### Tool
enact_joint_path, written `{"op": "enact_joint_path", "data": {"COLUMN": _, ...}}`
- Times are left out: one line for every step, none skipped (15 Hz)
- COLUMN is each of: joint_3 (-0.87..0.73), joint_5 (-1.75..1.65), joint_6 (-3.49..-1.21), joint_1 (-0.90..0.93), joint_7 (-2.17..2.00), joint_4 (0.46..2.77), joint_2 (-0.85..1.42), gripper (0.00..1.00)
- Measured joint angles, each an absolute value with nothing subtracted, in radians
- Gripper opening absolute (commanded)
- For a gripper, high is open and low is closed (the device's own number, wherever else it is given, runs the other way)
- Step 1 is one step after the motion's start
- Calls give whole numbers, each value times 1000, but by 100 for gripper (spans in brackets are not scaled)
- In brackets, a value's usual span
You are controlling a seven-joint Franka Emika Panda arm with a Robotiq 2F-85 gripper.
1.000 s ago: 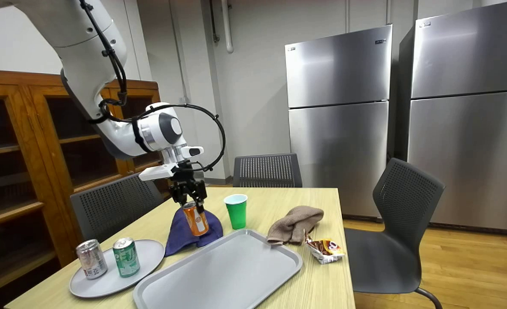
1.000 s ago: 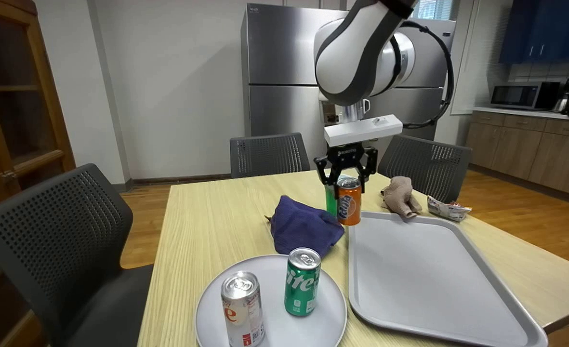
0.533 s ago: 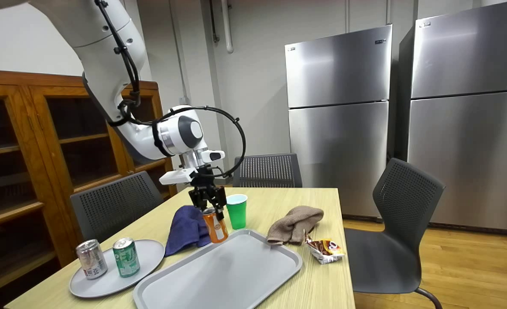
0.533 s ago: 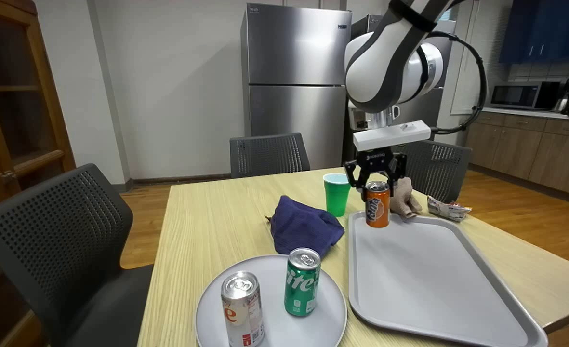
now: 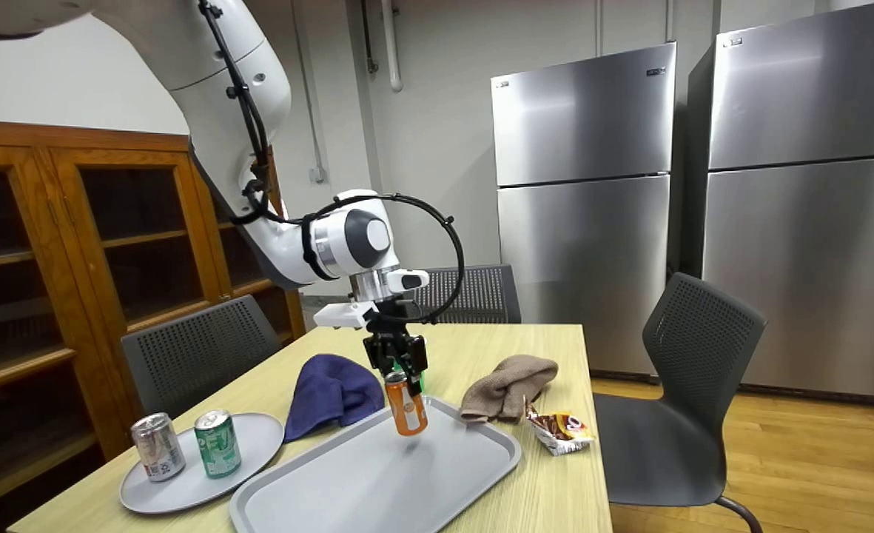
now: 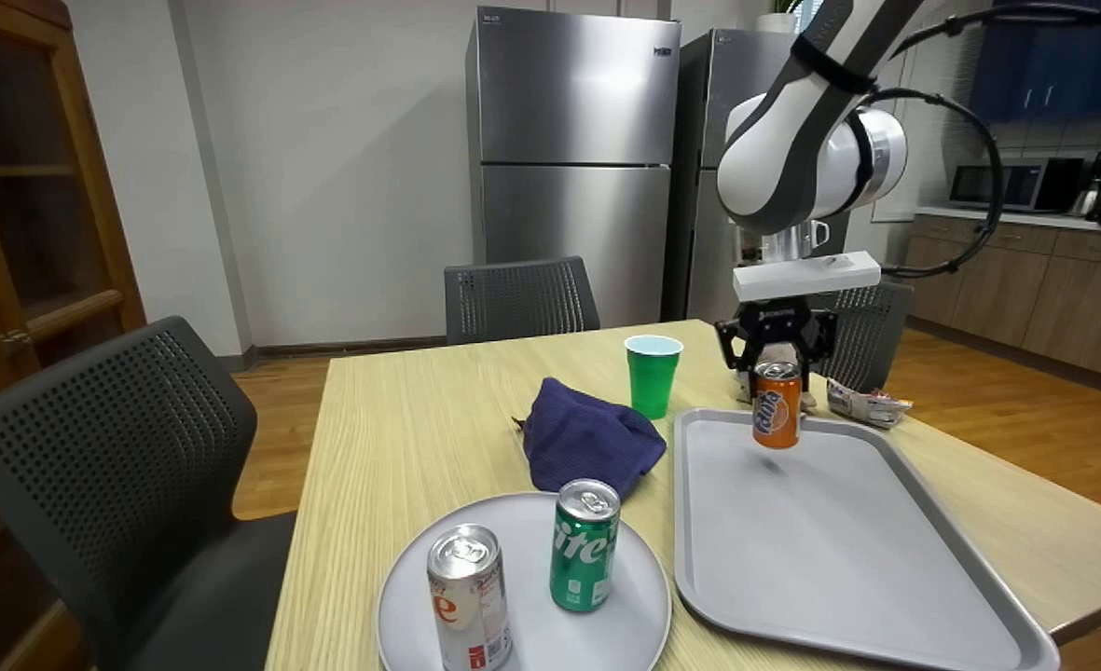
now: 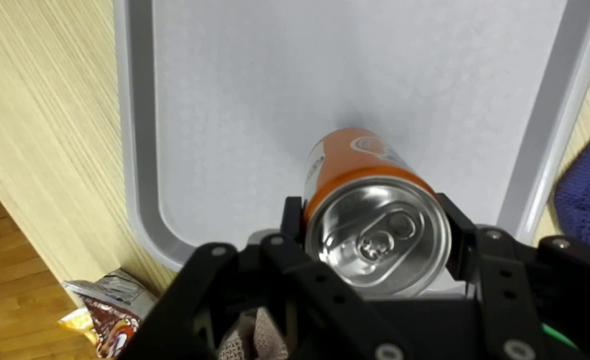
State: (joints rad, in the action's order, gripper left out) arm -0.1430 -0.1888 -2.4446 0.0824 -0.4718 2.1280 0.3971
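An orange Fanta can [image 5: 405, 411] is held between the black fingers of my gripper [image 7: 372, 220], which press against both sides near its top. In the wrist view the silver lid faces the camera, and the orange can [image 7: 357, 152] leans slightly. Below it lies the grey rectangular tray [image 6: 848, 531], seen in all views. A faint shadow on the tray shows under the can, which hangs a little above the surface near the tray's far end. The same grip shows in an exterior view, where the can [image 6: 777, 410] keeps its logo outward.
A round plate [image 5: 177, 497] carries a silver can [image 6: 469, 596] and a green Sprite can [image 6: 585, 550]. Beside the tray lie a blue towel [image 5: 333, 396], a brown towel [image 5: 511, 389] and a snack bag [image 5: 561, 433]. A green cup [image 6: 653, 375] stands behind. Chairs surround the table.
The gripper has carried the orange can away from the blue towel, past the green cup, to over the tray. The grip on the can is unchanged. Other objects stay put.
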Motion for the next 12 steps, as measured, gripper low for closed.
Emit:
{"op": "enact_joint_path", "data": {"joint_3": -143, "joint_5": -172, "joint_6": -2450, "joint_1": 71, "joint_7": -463, "joint_4": 2124, "joint_2": 407, "gripper": 39}}
{"op": "enact_joint_path", "data": {"joint_3": -143, "joint_5": -156, "joint_6": -2454, "joint_1": 61, "joint_7": -454, "joint_4": 2119, "joint_2": 416, "gripper": 39}}
{"op": "enact_joint_path", "data": {"joint_3": -143, "joint_5": -139, "joint_6": -2459, "joint_1": 52, "joint_7": -444, "joint_4": 2113, "joint_2": 426, "gripper": 39}}
{"op": "enact_joint_path", "data": {"joint_3": -143, "joint_5": -126, "joint_6": -2462, "joint_1": 43, "joint_7": -436, "joint_4": 2105, "joint_2": 435, "gripper": 39}}
{"op": "enact_joint_path", "data": {"joint_3": -143, "joint_5": -114, "joint_6": -2463, "joint_1": 35, "joint_7": -427, "joint_4": 2095, "joint_2": 445, "gripper": 39}}
{"op": "enact_joint_path", "data": {"joint_3": -143, "joint_5": -104, "joint_6": -2464, "joint_1": 29, "joint_7": -420, "joint_4": 2085, "joint_2": 455, "gripper": 39}}
{"op": "enact_joint_path", "data": {"joint_3": -143, "joint_5": -97, "joint_6": -2464, "joint_1": 23, "joint_7": -413, "joint_4": 2074, "joint_2": 464, "gripper": 39}}
{"op": "enact_joint_path", "data": {"joint_3": -143, "joint_5": -90, "joint_6": -2464, "joint_1": 19, "joint_7": -408, "joint_4": 2064, "joint_2": 473, "gripper": 39}}
{"op": "enact_joint_path", "data": {"joint_3": -143, "joint_5": -84, "joint_6": -2464, "joint_1": 15, "joint_7": -404, "joint_4": 2054, "joint_2": 482, "gripper": 39}}
{"op": "enact_joint_path", "data": {"joint_3": -143, "joint_5": -78, "joint_6": -2464, "joint_1": 12, "joint_7": -400, "joint_4": 2045, "joint_2": 491, "gripper": 39}}
{"op": "enact_joint_path", "data": {"joint_3": -143, "joint_5": -73, "joint_6": -2464, "joint_1": 9, "joint_7": -396, "joint_4": 2036, "joint_2": 498, "gripper": 39}}
{"op": "enact_joint_path", "data": {"joint_3": -143, "joint_5": -68, "joint_6": -2464, "joint_1": 8, "joint_7": -393, "joint_4": 2027, "joint_2": 505, "gripper": 39}}
